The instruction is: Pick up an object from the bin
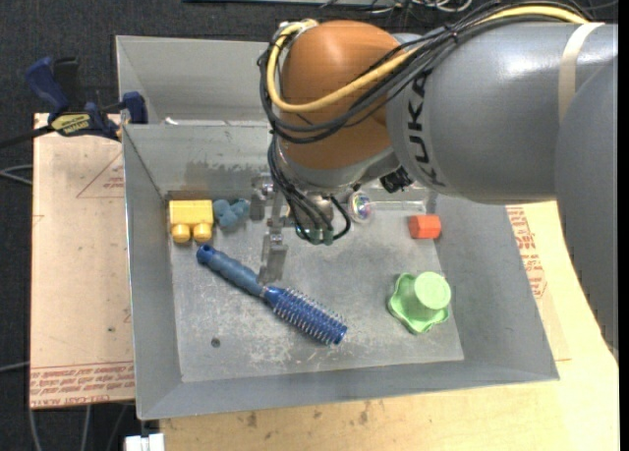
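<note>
The grey metal bin (147, 243) has every one of its things lying on its floor, so by my judgement the pick is not yet made: both the grasp and the lift are left to do. The grey arm (511, 105) hangs over the far side of the long blue plastic hairbrush (280, 302). The pincer (272, 264) points down close above the brush's handle. Whether it is spread or pressed together I cannot tell, and nothing shows held in it.

The brush lies slantwise mid-floor, clear of every wall, with bare floor along its near side. That leaves room to come down on it. The green round plastic lid-like piece (421, 302) sits well right of the brush's bristle end. The yellow toy block (190, 219) is just beyond the handle's tip, nearer the left wall. The small red-orange cube (424, 227) is far right of the brush, and the small grey-blue lump (233, 211) lies just beyond the handle.
</note>
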Motion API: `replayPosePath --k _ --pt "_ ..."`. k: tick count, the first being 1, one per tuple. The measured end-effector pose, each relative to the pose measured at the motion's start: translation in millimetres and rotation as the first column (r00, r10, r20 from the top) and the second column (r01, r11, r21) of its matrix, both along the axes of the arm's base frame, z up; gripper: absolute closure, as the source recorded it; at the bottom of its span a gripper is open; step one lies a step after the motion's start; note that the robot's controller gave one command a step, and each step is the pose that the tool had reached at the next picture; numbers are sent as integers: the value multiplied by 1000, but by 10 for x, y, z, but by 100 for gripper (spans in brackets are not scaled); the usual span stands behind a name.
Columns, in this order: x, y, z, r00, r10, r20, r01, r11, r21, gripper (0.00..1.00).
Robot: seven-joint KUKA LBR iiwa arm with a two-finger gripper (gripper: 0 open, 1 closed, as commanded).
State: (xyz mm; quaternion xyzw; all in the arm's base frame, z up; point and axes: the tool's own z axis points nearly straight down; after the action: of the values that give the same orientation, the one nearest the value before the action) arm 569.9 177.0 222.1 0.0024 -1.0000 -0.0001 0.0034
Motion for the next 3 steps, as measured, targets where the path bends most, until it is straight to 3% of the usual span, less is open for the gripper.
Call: replayPosePath --k 1,2,3 --pt "-165 -401 -771 991 -132 0 132 991 -3 0" --pt "-131 -610 -1567 994 -106 1 106 994 -2 0" --pt "-112 -592 -1520 994 -105 7 105 994 2 100"
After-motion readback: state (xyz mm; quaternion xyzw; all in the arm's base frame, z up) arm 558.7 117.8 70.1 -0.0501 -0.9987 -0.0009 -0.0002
